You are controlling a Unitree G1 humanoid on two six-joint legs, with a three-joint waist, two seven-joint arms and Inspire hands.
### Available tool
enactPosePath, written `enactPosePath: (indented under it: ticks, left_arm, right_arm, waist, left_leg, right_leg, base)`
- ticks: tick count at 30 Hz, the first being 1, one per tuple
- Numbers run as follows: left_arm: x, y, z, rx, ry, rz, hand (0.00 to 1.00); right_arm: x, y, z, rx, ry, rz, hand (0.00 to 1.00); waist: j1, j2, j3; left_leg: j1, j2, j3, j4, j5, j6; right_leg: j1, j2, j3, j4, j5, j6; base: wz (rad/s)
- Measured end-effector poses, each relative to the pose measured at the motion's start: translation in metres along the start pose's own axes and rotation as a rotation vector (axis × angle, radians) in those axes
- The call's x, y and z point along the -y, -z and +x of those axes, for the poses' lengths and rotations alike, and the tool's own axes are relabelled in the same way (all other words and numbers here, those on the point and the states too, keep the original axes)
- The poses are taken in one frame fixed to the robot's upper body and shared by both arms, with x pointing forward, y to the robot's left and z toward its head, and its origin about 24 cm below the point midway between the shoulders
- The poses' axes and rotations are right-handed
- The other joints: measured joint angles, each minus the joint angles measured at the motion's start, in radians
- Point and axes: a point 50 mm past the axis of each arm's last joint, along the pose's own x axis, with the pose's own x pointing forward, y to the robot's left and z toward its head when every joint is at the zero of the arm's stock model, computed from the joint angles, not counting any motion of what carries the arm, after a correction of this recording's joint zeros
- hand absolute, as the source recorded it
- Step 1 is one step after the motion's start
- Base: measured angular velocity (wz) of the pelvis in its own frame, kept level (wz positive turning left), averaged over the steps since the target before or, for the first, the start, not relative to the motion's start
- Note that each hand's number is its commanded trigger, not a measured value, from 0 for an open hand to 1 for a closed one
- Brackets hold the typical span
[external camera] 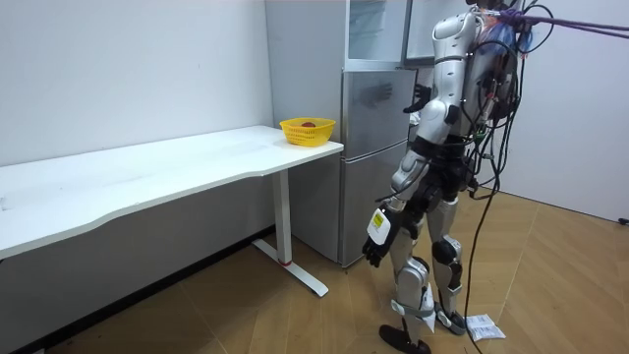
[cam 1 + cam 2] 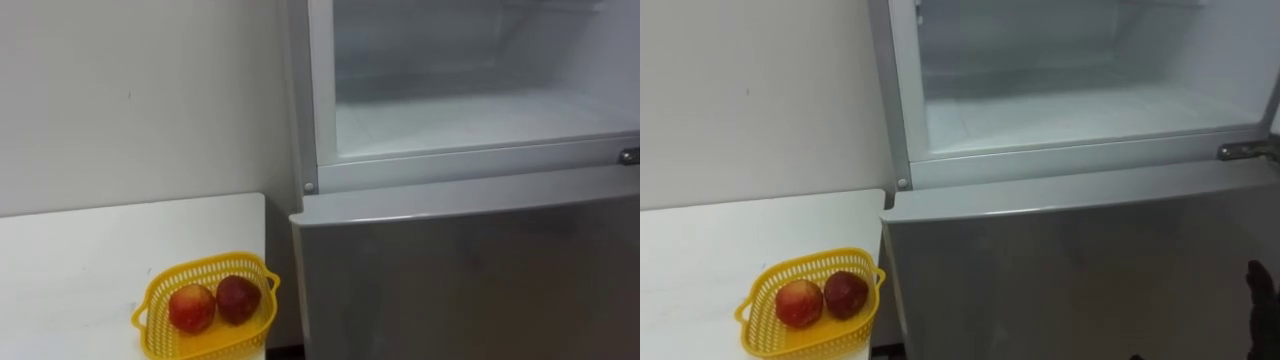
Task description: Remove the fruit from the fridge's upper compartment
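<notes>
**Robot before the opened fridge.** The robot stands upright on a wooden floor [image 1: 246,315], facing the grey fridge [image 2: 470,280]. The white table [image 2: 60,260] is at its left.

- **Fridge:** The upper compartment [image 2: 480,120] is open, and its white shelf and inner walls are in plain view. Its door [image 1: 421,34] is swung out on the robot's right, with a metal hinge [image 2: 1245,150] showing at the sill. The lower door is closed.
- **Fruit:** Two red apples [image 2: 192,307] lie side by side, touching, in a yellow basket [image 2: 205,262]. The basket sits near the table corner just beside the fridge's left flank, below the level of the open compartment. A pale wall [image 2: 130,100] rises behind the table.
- **Hands:** The left hand [image 1: 376,248] hangs low beside the thigh, well apart from fridge and basket. The right hand [image 2: 1260,300] appears as a dark shape at the lower right edge of the eye view, in front of the lower door. For neither hand can the spread of the fingers be told, and no object is seen in either.
- **Floor:** A small white packet [image 1: 485,327] lies behind the feet.
</notes>
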Motion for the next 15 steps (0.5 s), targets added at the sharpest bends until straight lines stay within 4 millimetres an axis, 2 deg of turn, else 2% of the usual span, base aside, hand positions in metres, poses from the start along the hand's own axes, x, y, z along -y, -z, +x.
enactPosePath:
  ticks: [3, 8, 11, 15]
  left_arm:
    - [0.000, -0.001, 0.000, 0.002, -0.004, 0.003, 0.00]
    - [0.003, 0.001, 0.000, -0.006, -0.001, -0.003, 0.00]
    - [0.003, 0.003, -0.001, -0.009, -0.001, -0.007, 0.00]
    - [0.003, 0.004, -0.001, -0.019, -0.005, -0.027, 0.00]
  right_arm:
    - [-0.008, 0.024, -0.011, -0.109, -0.067, -0.051, 0.00]
    - [-0.026, 0.066, -0.041, -0.338, -0.223, -0.094, 0.00]
    - [-0.026, 0.083, -0.056, -0.439, -0.278, -0.113, 0.00]
    - [-0.024, 0.094, -0.066, -0.502, -0.294, -0.137, 0.00]
  waist:
    - [0.001, 0.004, -0.0012]
    - [0.003, 0.013, -0.0043]
    - [0.004, 0.013, -0.0044]
    - [0.001, 0.009, -0.0042]
  left_leg:
    - [-0.002, 0.000, 0.001, 0.000, -0.001, 0.001]
    - [0.000, 0.001, 0.002, 0.000, -0.002, 0.000]
    - [0.001, 0.000, 0.002, 0.000, -0.002, 0.000]
    - [0.001, 0.000, 0.000, 0.002, -0.002, 0.000]
  right_leg:
    - [-0.001, 0.000, 0.000, 0.000, 0.000, 0.000]
    - [0.000, 0.000, -0.001, 0.000, 0.000, 0.000]
    - [0.003, 0.000, 0.000, -0.002, 0.000, 0.000]
    - [0.006, -0.001, -0.003, -0.002, 0.000, 0.000]
  base:
    - [0.00]
    - [0.00]
    - [0.00]
    - [0.01]
